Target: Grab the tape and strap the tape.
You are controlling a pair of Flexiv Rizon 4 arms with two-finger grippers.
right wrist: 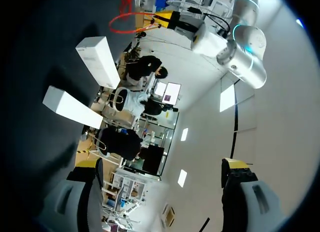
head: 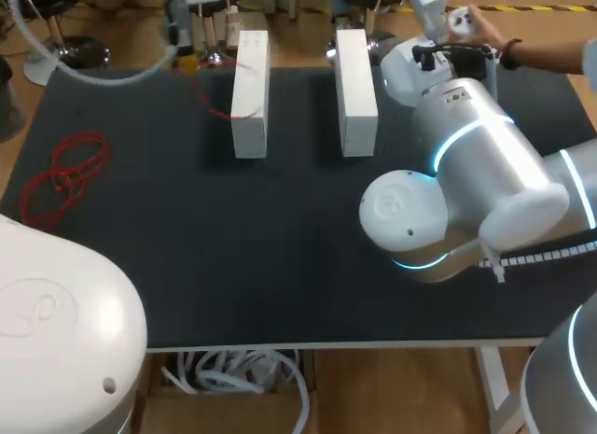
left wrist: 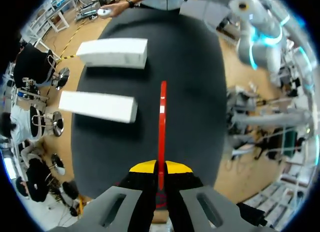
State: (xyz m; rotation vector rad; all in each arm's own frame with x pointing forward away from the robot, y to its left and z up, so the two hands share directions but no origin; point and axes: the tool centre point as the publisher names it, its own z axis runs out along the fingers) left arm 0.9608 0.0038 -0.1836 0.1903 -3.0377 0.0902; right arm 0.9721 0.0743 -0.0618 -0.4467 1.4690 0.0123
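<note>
Dark matte tabletop (head: 280, 257) fills the head view; we see red tape (head: 65, 177) coiled loosely at 9 o'clock and two white rectangular blocks (head: 250, 93) standing at 12. At the left wrist, our left gripper (left wrist: 160, 168) is clenched on red tape, a thin flat band whose long axis runs straight ahead to 12 o'clock, blocks at 10. At the right wrist, our right gripper (right wrist: 161, 167) stands released, empty; the left arm is nearer.
</note>
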